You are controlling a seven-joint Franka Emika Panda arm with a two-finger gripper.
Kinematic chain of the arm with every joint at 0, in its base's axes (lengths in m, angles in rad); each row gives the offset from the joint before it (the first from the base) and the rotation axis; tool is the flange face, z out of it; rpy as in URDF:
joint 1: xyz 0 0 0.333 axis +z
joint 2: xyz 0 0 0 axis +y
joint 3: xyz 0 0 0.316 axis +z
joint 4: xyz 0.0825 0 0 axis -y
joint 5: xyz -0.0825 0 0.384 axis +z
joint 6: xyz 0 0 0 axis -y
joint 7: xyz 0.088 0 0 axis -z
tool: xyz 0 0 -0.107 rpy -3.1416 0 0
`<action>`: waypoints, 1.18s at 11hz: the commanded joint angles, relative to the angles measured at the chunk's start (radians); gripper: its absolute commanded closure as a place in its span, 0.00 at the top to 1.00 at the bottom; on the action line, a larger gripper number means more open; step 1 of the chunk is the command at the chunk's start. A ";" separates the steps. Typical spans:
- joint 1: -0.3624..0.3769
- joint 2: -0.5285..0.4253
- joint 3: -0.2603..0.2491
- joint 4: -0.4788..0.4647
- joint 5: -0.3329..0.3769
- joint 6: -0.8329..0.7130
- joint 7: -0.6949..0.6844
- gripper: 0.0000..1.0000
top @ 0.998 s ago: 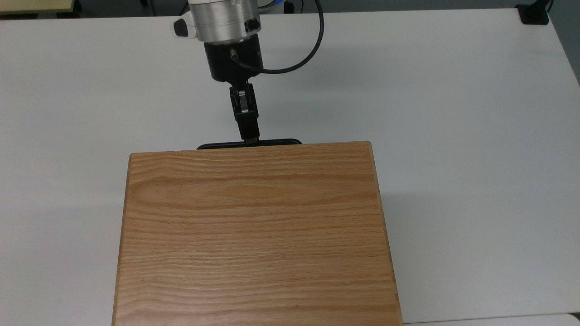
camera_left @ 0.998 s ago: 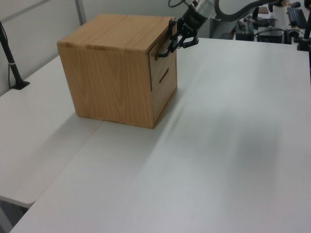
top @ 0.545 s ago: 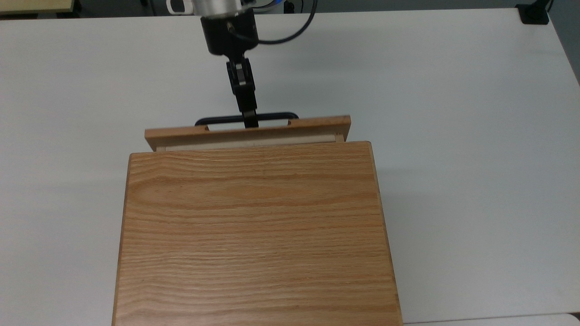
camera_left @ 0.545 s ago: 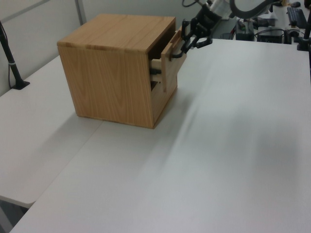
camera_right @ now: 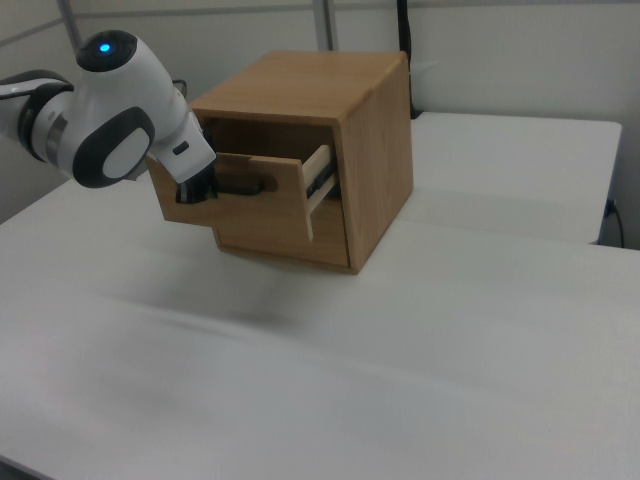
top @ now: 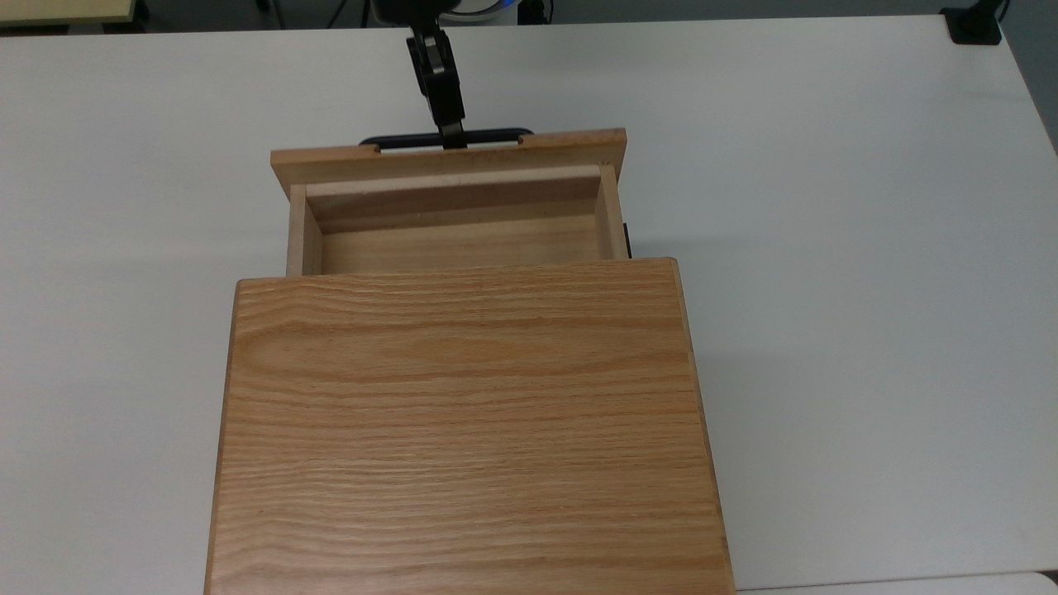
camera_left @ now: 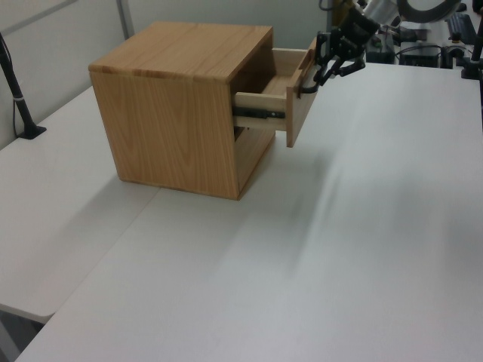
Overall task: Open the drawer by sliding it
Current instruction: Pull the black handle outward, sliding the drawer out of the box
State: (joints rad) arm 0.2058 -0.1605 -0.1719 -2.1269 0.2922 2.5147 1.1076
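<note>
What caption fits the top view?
Black two-finger tool gripping the thin black bar handle of a partly open light oak drawer.

**White table and the cabinet standing on it**

My work surface is a white table point(top: 826, 248), matte and flat. In the left view a seam runs across it, dividing it into two adjoining panels. An oak cabinet point(top: 463, 430) stands directly on it, its base flat on the surface. A black clamp point(top: 974, 25) sits at the table's far corner on the top view's right, and a black post point(camera_left: 16, 90) is fixed at the table edge on the left view's left.
</note>
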 commanded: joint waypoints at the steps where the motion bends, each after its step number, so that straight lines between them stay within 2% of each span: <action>1: -0.012 -0.121 -0.003 -0.056 0.007 -0.083 -0.129 0.00; 3: -0.017 -0.166 -0.009 -0.090 0.010 -0.135 -0.167 0.00; 7: -0.045 -0.192 -0.017 -0.088 0.013 -0.238 -0.202 0.00; 8: -0.046 -0.191 -0.018 -0.087 0.013 -0.253 -0.203 0.21; 9: -0.045 -0.186 -0.018 -0.084 0.013 -0.270 -0.203 0.64; 10: -0.042 -0.185 -0.018 -0.081 0.013 -0.280 -0.204 0.93; 11: -0.037 -0.183 -0.018 -0.062 0.013 -0.310 -0.212 1.00; 13: -0.032 -0.180 -0.015 -0.001 0.012 -0.455 -0.415 1.00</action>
State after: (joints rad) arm 0.1631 -0.3263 -0.1834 -2.1812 0.2924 2.1968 0.8728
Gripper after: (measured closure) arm 0.401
